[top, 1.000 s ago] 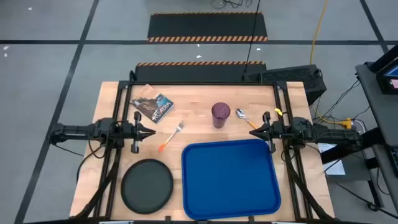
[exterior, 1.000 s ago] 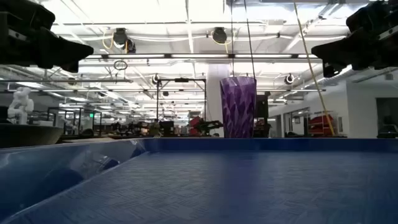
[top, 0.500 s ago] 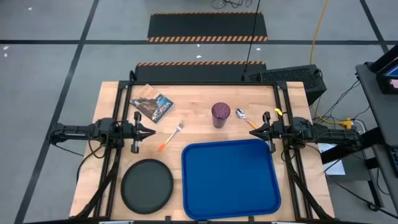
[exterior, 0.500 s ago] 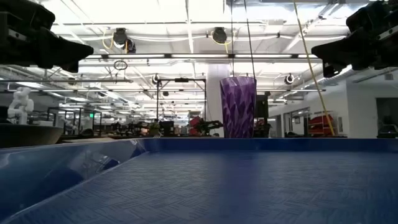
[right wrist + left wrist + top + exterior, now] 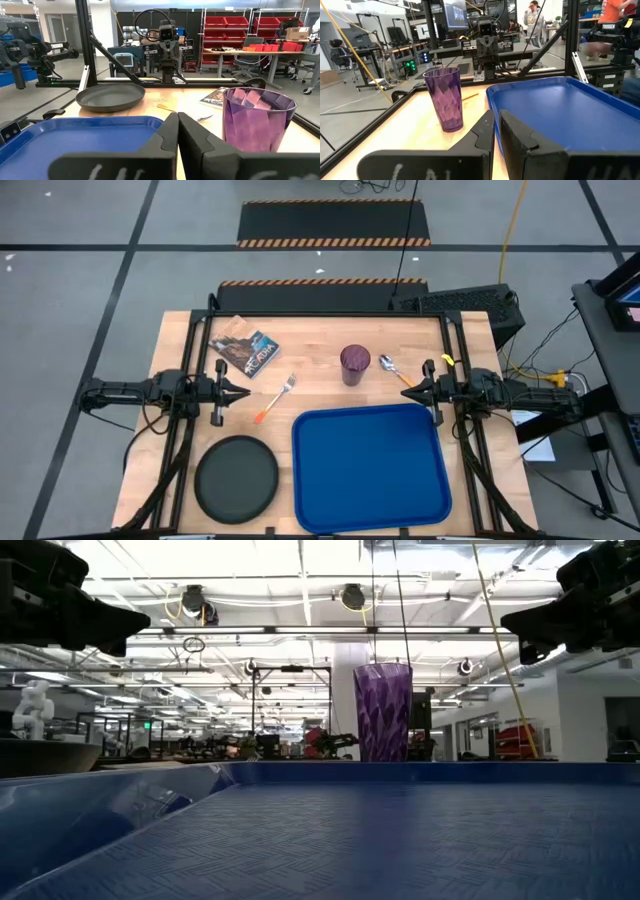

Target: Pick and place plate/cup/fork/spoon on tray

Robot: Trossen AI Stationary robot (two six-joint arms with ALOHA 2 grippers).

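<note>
The blue tray lies at the table's near right. The black plate lies left of it on the table. The purple cup stands upright beyond the tray; it also shows in the low view. The fork lies left of the cup, the spoon right of it. My left gripper hovers shut and empty at the table's left, above the wood. My right gripper hovers shut and empty at the right, near the spoon's handle.
A small book lies at the far left of the table. Black frame rails run along both sides of the table. Bare wood shows between the fork and the tray.
</note>
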